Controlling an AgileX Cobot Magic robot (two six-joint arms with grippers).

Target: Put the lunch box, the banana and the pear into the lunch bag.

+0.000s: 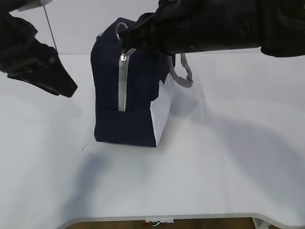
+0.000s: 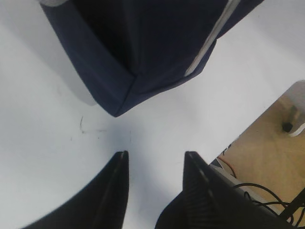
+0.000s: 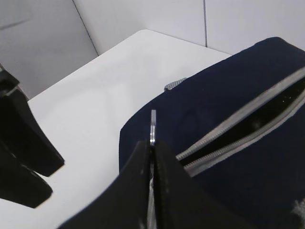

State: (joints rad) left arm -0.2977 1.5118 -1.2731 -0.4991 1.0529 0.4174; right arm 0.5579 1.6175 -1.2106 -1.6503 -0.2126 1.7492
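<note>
Right hand (image 3: 152,145) pinches the boxy fabric lunch bag's (image 3: 224,109) metal ring pull (image 3: 153,125).

bag (image 2: 143,47): cut off at the top edge of our left wrist view
bag interior: too dark for us to tell
</note>
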